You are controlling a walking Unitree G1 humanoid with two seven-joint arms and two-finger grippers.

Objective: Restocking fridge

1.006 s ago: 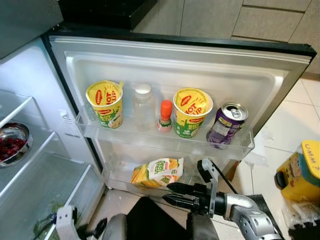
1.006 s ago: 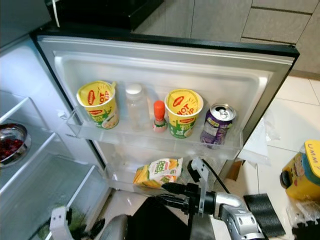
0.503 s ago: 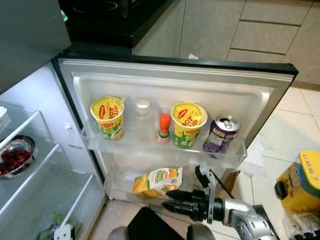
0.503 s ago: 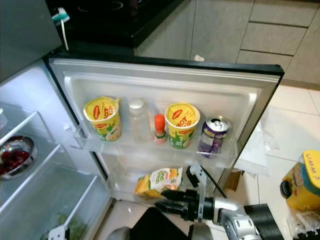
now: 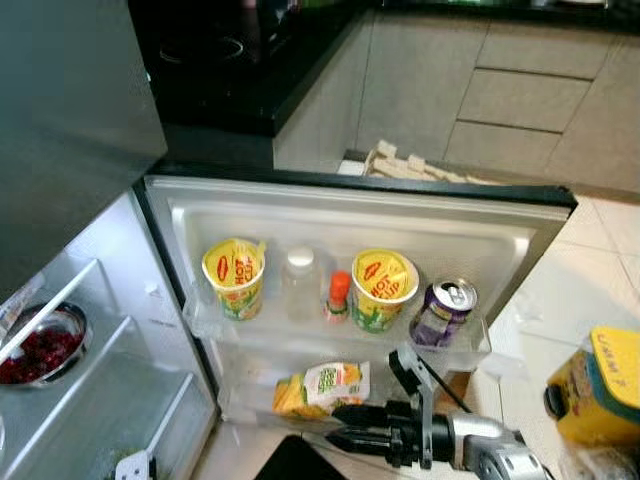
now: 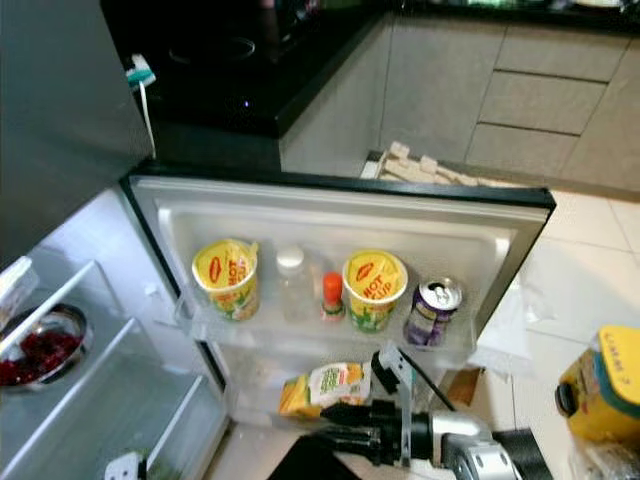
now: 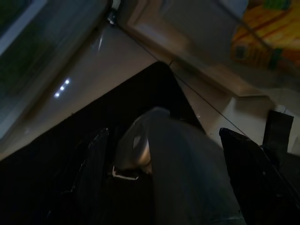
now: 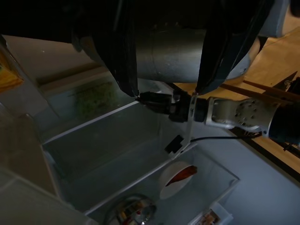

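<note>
The fridge door [image 5: 520, 235] stands swung wide open, its dark top edge running across the middle of the head views. On its upper door shelf [image 5: 340, 335], behind a clear front rail, stand in a row a yellow noodle cup [image 5: 234, 277], a clear bottle [image 5: 300, 285] with a white cap, a small orange-capped bottle [image 5: 338, 297], a second noodle cup [image 5: 383, 289] and a purple can [image 5: 442, 313] at the outer end. The things stand close together, with little free rail between them. On the lower door shelf a yellow and green snack bag [image 5: 322, 387] lies on its side, with open room beside it toward the door's outer edge.

The right tool [image 5: 352, 439] is held low, just in front of and below the snack bag, its two black fingers pointing toward the fridge's hinge side and only narrowly parted, with nothing between them. The left tool [image 7: 159, 154] hangs low in the dark over the floor; I cannot tell how its fingers stand.

Inside the fridge, glass shelves [image 5: 95, 335] with bright front edges step down on the left, and a steel bowl [image 5: 40, 345] of red fruit sits on one. A yellow container [image 5: 597, 385] stands on the tiled floor [image 5: 590, 270], well apart from the door's outer edge. Behind the door runs a dark kitchen surface [image 5: 250, 70] above grey cabinets [image 5: 500, 90].
</note>
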